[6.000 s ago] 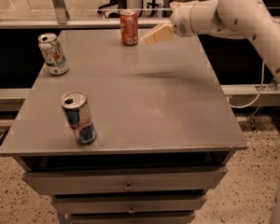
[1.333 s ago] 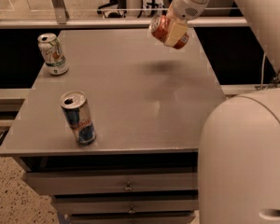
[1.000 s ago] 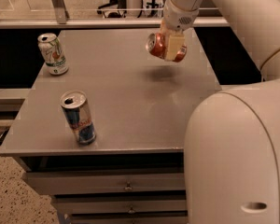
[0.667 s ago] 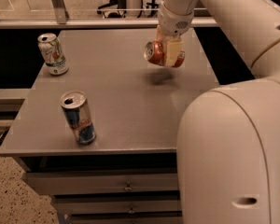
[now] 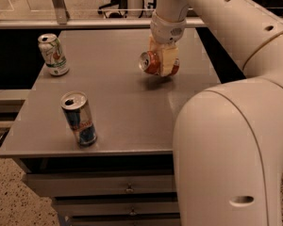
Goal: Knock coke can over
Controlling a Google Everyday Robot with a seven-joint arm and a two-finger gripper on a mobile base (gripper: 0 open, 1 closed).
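The coke can [image 5: 151, 63] is red-orange with a silver top. It lies on its side in the air, its top facing left, a little above the grey table [image 5: 127, 102] right of the middle. My gripper [image 5: 163, 62] hangs down from the white arm and holds the can, its pale fingers [image 5: 166, 60] around the can's body.
A white can with green and orange print [image 5: 53, 54] stands upright at the table's far left. A blue-and-silver can [image 5: 79, 118] stands upright near the front left. My large white arm [image 5: 226, 140] fills the right side. Drawers [image 5: 104, 189] sit under the tabletop.
The gripper has carried the coke can from the far edge toward the table's middle and a little higher, and tipped it from upright to lying sideways. The other two cans have not moved.
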